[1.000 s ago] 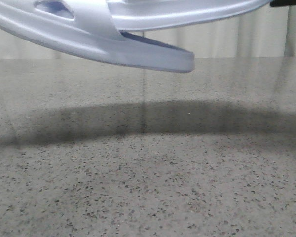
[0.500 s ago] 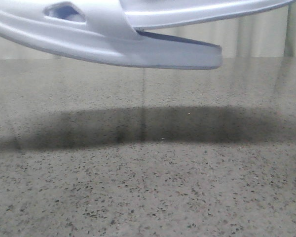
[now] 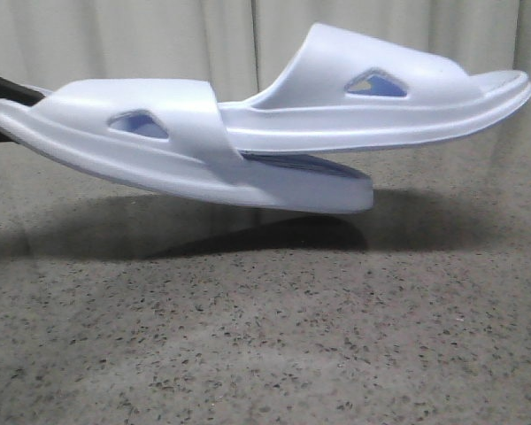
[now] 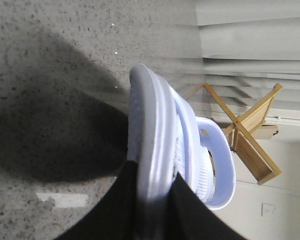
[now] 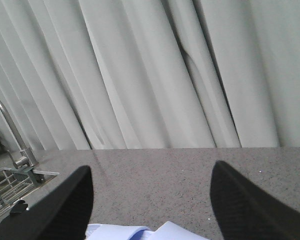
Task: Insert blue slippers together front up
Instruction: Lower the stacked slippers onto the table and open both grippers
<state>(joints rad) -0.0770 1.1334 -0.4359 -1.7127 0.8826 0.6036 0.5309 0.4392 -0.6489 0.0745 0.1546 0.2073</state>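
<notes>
Two pale blue slippers hang just over the speckled countertop in the front view. The left slipper slopes down to the right. The right slipper has one end pushed under the left one's strap, and its strap faces up. My left gripper shows as a dark shape at the left slipper's raised end. In the left wrist view that gripper is shut on the slipper's thick sole. My right gripper stands open above the slippers, touching neither.
Pale curtains hang behind the countertop. A wooden folding rack stands near the wall in the left wrist view. A metal sink with a faucet lies at the counter's edge in the right wrist view.
The joined slippers have come down from the top edge of the front view to just above the countertop, now fully visible. Their shadow has tightened beneath them.
</notes>
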